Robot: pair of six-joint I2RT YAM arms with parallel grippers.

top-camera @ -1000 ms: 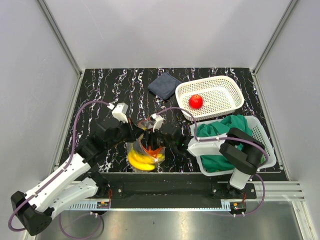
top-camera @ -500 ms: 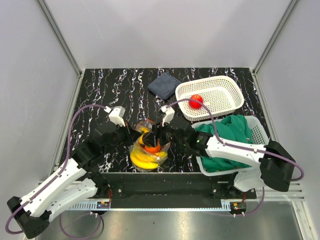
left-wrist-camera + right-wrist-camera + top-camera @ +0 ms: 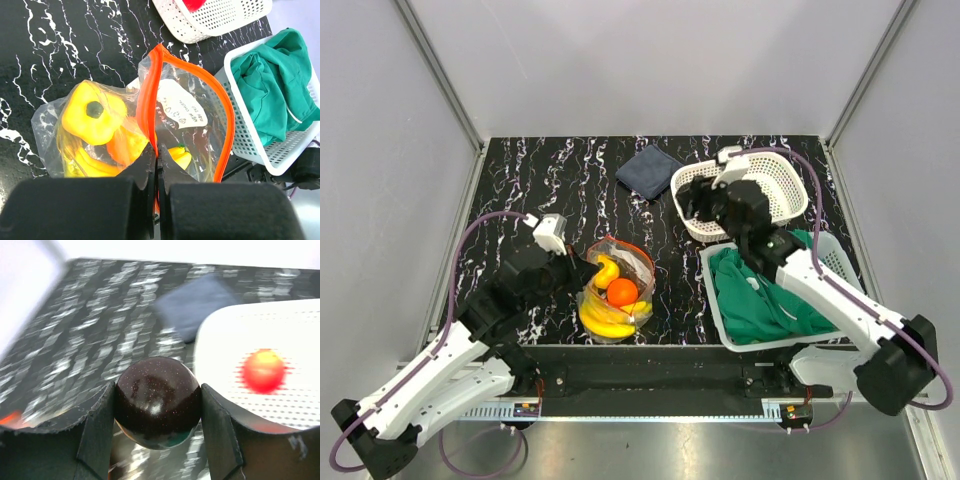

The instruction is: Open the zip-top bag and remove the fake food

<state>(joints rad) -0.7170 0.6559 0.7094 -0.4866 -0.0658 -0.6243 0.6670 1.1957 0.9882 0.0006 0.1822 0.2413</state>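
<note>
Right pincer (image 3: 158, 415) closed round dark round fruit (image 3: 158, 395) — looks hard, slick; hold at mid-girth | left pincer (image 3: 156, 151) pinched on zip-top bag (image 3: 186, 116) rim — flimsy, crinkly

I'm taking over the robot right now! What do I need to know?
Left hand: shut on the zip-top bag's orange rim, holding it open.
Right hand: holding the dark round fruit, by the white basket.
Done: bag opened; red apple lies in the basket.
Left: drop the dark fruit, then take out the orange, bananas and yellow pepper piece.
</note>
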